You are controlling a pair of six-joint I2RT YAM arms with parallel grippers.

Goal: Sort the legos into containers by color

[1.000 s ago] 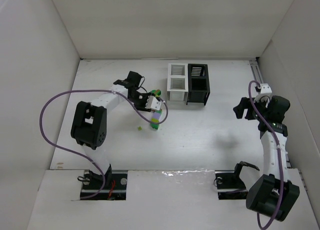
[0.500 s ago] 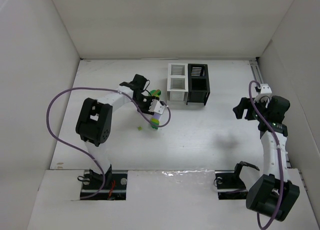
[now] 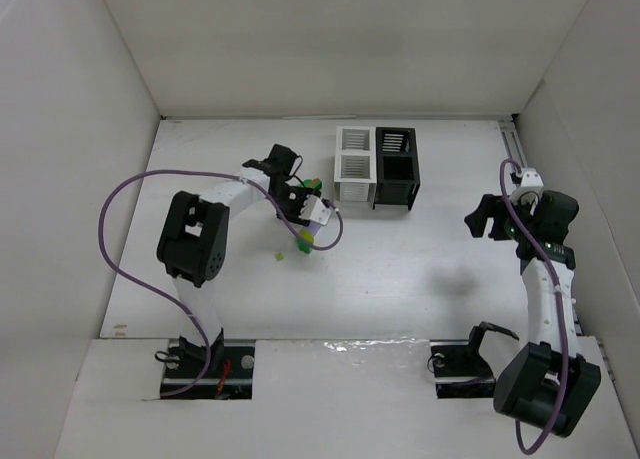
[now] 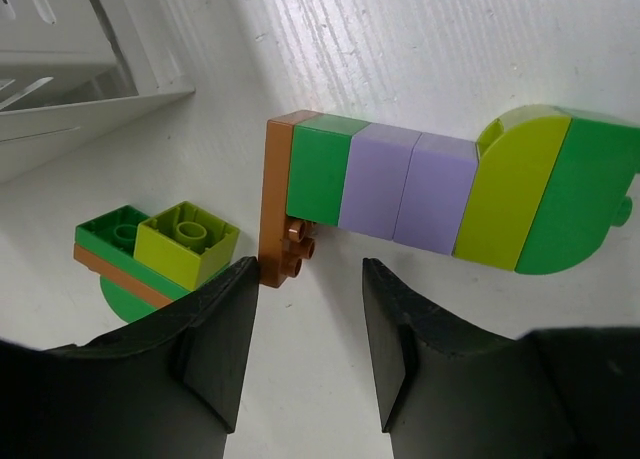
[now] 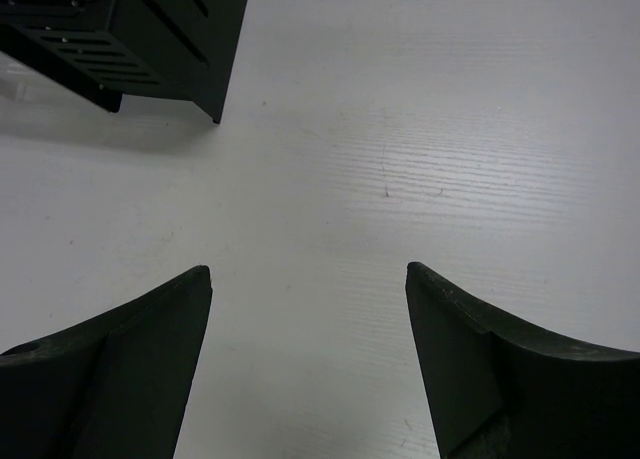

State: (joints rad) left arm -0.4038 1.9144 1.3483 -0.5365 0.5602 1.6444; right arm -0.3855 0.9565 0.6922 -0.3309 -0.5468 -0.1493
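Your left gripper (image 4: pixel 306 279) hangs empty, fingers apart, at the orange-brown end of the lying row of green, lavender and yellow-green plastic bricks (image 4: pixel 410 194); it seems not to touch it. A smaller green and yellow-green brick stack (image 4: pixel 165 249) lies near the white slatted bin (image 4: pixel 80 79). Your right gripper (image 5: pixel 308 309) is spread too, near the black slatted bin (image 5: pixel 150 29).

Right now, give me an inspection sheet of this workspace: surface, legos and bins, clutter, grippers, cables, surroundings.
Surface: white table, no spills seen.
Job's things: joined lego row lying flat; small stack beside it; bin block, two white, two black, contents unclear.
Clutter: a small loose yellow-green piece on the table.
Grippers: left gripper open, by the row's orange-brown end; right gripper open, empty, over bare table.
Cables: purple cable looping along each arm.
Surroundings: white walls on three sides.
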